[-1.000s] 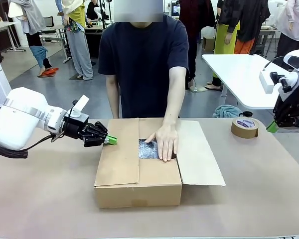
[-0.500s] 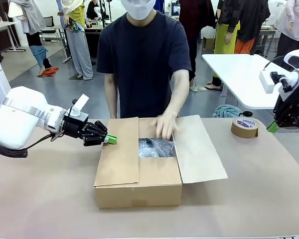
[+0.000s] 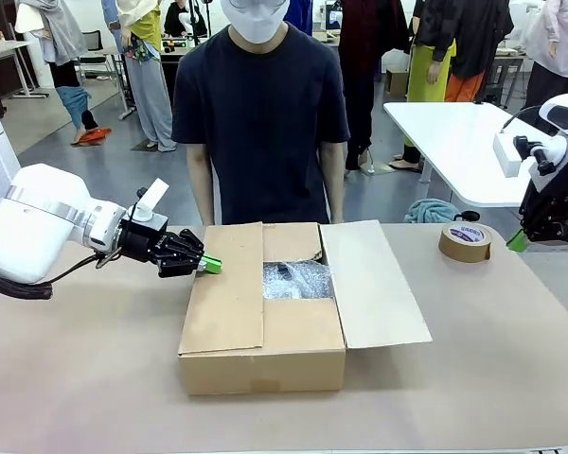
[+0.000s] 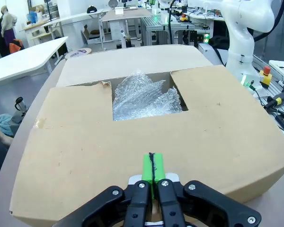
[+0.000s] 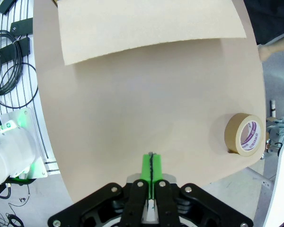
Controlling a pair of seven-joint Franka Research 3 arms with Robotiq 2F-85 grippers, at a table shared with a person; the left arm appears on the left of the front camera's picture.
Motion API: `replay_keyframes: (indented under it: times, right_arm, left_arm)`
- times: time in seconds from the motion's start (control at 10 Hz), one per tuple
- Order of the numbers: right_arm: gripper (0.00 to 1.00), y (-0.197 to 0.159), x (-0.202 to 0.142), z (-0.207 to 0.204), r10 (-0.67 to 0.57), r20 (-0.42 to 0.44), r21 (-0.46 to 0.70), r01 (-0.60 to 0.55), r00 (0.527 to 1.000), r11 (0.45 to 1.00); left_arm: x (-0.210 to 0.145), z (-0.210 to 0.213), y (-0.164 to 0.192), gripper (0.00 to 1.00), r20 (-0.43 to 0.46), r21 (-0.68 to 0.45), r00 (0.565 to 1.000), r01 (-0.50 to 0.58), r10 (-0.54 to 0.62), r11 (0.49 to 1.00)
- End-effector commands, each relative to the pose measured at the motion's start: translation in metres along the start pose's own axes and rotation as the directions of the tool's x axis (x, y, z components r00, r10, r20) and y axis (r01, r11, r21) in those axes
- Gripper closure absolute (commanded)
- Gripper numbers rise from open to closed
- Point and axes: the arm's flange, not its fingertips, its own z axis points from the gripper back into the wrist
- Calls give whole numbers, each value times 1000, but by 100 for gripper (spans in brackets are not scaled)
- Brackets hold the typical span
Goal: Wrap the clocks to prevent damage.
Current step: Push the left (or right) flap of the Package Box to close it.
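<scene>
A cardboard box (image 3: 265,352) stands open mid-table, and a bundle of bubble wrap (image 3: 296,281) lies inside it. The clocks are hidden. My left gripper (image 3: 211,267) is shut on nothing, its green tips at the outer edge of the box's left flap (image 3: 229,293). In the left wrist view, the shut left gripper (image 4: 154,169) sits low over that flap (image 4: 85,137), with the bubble wrap (image 4: 144,97) beyond. My right gripper (image 3: 517,240) hangs shut at the table's right edge. Below my right gripper (image 5: 151,169), the right wrist view shows bare tabletop.
A roll of brown tape (image 3: 465,242) lies on the table's far right, also visible as the tape roll (image 5: 244,134). The box's right flap (image 3: 374,284) lies spread outward. A person (image 3: 260,123) stands behind the box, arms down. A teal cloth (image 3: 431,210) lies behind the table.
The person's hand has lifted off the bubble wrap and drawn back to their side; they now stand upright. The right flap has shifted slightly. Neither arm has moved.
</scene>
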Motion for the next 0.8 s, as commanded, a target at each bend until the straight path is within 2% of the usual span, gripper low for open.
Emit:
replay_keyframes:
  times: [0.0,0.4,0.5,0.6,0.7]
  right_arm:
    - [99,0,1,-2,-14,10,6,14,1000,1000]
    - [99,0,0,0,0,0,0,0,1000,1000]
    - [99,-15,1,1,19,97,-15,-18,995,1000]
    - [99,-38,-5,-11,66,257,25,-75,964,997]
    - [99,-51,-16,-28,149,370,3,-162,917,987]
  left_arm:
    - [-2,-1,-1,100,-2,1,1000,-6,6,1000]
    - [-2,-1,-1,100,-2,1,1000,-6,6,1000]
    - [-2,-1,-1,100,-2,1,1000,-6,6,1000]
    - [-2,-1,-1,100,-2,1,1000,-6,6,1000]
    - [-2,-1,-1,100,-2,1,1000,-6,6,1000]
